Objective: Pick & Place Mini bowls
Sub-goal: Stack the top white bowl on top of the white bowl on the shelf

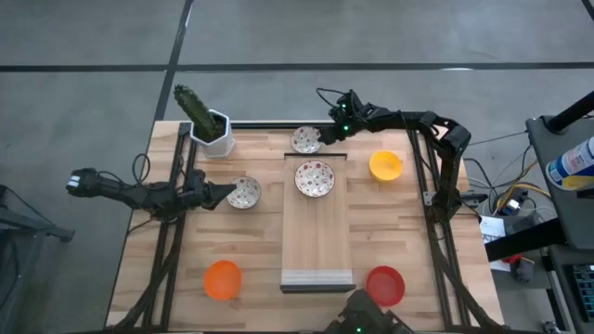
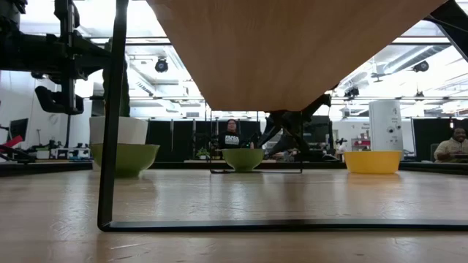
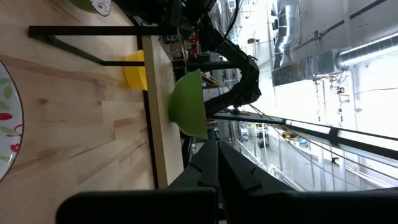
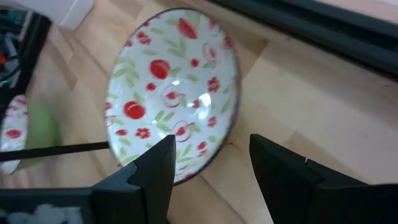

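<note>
speckled bowl (image 4: 174, 93) at the table's far edge sits just ahead of the right gripper (image 4: 210, 163), whose fingers stand parted and hold nothing; its near rim lies between them. to grasp well, i judge one finger should slip inside the rim and one outside before closing. another speckled bowl (image 1: 315, 178) rests on the raised wooden board (image 1: 316, 241). the left gripper (image 1: 225, 193) waits shut in the air, clear of a third speckled bowl (image 1: 246, 193), holding nothing.
</note>
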{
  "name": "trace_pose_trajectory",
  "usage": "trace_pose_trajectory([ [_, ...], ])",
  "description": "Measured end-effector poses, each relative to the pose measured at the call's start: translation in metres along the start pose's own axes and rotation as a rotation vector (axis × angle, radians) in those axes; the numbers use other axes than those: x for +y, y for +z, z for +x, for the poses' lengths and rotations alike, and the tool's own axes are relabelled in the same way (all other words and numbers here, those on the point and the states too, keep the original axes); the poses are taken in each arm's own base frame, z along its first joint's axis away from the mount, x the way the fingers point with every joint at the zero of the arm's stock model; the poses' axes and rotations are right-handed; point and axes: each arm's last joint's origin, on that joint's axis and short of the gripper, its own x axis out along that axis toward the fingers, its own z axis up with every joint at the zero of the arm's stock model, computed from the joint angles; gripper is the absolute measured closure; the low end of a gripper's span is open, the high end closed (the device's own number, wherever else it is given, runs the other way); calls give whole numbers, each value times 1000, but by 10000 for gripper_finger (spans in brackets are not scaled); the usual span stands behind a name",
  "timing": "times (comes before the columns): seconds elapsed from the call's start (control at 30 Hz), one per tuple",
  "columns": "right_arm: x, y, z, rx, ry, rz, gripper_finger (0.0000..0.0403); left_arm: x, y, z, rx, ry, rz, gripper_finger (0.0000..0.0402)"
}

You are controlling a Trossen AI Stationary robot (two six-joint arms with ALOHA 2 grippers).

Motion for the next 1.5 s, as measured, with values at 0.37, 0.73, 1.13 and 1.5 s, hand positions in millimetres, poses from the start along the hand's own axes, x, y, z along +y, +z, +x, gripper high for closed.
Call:
trace_pose_trajectory([
  [0.37, -7, -11, 3, 23, -21, 42, 202, 0, 0, 0, 0, 0, 0, 399],
  [0.73, -6, -8, 5, -25, 1, 54, 202, 0, 0, 0, 0, 0, 2, 399],
  [1.13, -5, -9, 5, -32, -10, 52, 271, 0, 0, 0, 1, 0, 2, 399],
  [1.5, -20, -19, 25, 50, -5, 99, 377, 0, 0, 0, 1, 0, 1, 399],
])
